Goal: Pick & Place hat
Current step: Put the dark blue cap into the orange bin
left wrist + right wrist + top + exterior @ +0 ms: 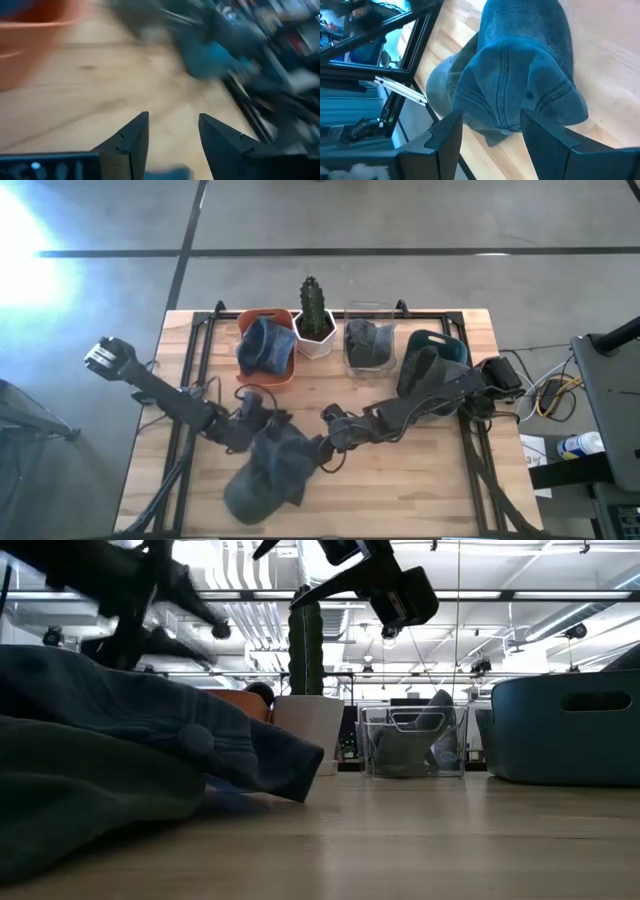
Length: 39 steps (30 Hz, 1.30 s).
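You've got two hats [270, 475] lying in a heap on the wooden table [420, 480], near its front edge, with both arms converging over them. Your right gripper [490, 131] hangs just above the upper hat's crown with its fingers spread and nothing between them. Your left gripper [172, 131] is at the heap's back edge, fingers also spread and empty, pointing across bare wood.

Here's the risk: the hats are soft and slumped. Close on a single fold of cloth and, I'd judge, it could slide out or come up lopsided, dragging the brim along the table. With two arms this close together over one heap, they could also bump each other if both go in at once.

Look at what's behind. An orange bin [268, 345] already holds a folded blue cloth, a clear box [368, 345] holds a grey one, and a dark teal tub [435, 365] sits to the right, partly under your right arm. Between the orange bin and the clear box stands a cactus in a white pot [315, 320], tall enough to snag a dangling hat if you carry it low across the back row. The black frame rails [480, 460] run down both table sides, so keep your swing inside them.
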Tool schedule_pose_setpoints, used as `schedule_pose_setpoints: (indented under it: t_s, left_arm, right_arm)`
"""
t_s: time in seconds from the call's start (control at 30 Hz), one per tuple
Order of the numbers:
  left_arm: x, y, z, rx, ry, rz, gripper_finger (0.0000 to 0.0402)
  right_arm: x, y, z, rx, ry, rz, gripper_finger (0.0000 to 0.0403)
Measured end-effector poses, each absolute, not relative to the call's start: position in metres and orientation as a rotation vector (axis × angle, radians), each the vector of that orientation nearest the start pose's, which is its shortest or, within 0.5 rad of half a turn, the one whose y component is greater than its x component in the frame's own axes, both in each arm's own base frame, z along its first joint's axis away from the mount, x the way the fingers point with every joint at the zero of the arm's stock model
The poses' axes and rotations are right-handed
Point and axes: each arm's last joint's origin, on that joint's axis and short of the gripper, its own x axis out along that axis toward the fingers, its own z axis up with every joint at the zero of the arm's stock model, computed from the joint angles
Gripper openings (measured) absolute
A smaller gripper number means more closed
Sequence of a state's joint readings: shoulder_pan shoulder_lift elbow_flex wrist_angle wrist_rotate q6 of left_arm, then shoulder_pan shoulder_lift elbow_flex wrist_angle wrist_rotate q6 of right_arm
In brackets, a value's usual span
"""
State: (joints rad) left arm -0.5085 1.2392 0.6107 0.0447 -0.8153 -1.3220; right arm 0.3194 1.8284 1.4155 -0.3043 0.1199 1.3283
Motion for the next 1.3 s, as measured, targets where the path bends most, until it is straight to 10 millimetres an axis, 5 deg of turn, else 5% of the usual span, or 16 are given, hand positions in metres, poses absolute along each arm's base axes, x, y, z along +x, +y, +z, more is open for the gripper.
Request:
schedule_pose_setpoints:
  t_s: [0.1,0.27,0.57,0.67,0.9,1.07,1.3]
  left_arm:
    - [0.223,-0.104,0.226,-0.844,0.315,0.403,0.0165]
    - [0.211,-0.110,0.229,-0.818,0.578,0.464,0.0165]
    - [0.180,-0.122,0.206,-0.941,0.897,0.633,0.0165]
    - [0.184,-0.121,0.194,-0.978,0.866,0.619,0.0165]
    - [0.200,-0.095,0.167,-1.031,0.640,0.646,0.0165]
    - [0.221,-0.068,0.165,-1.031,0.425,0.510,0.0165]
    - [0.237,-0.054,0.192,-0.982,0.179,0.261,0.0165]
  right_arm:
    - [0.387,0.126,0.248,1.101,0.720,-0.307,0.0194]
    - [0.384,0.123,0.227,1.056,0.739,-0.372,0.0194]
    - [0.409,0.123,0.161,1.143,0.798,-0.336,0.0194]
    - [0.421,0.126,0.140,1.175,0.875,-0.274,0.0194]
    - [0.446,0.141,0.136,1.216,0.945,-0.014,0.0194]
    - [0.460,0.145,0.152,1.167,0.893,0.089,0.0194]
    - [0.460,0.144,0.182,1.047,0.833,0.206,0.0194]
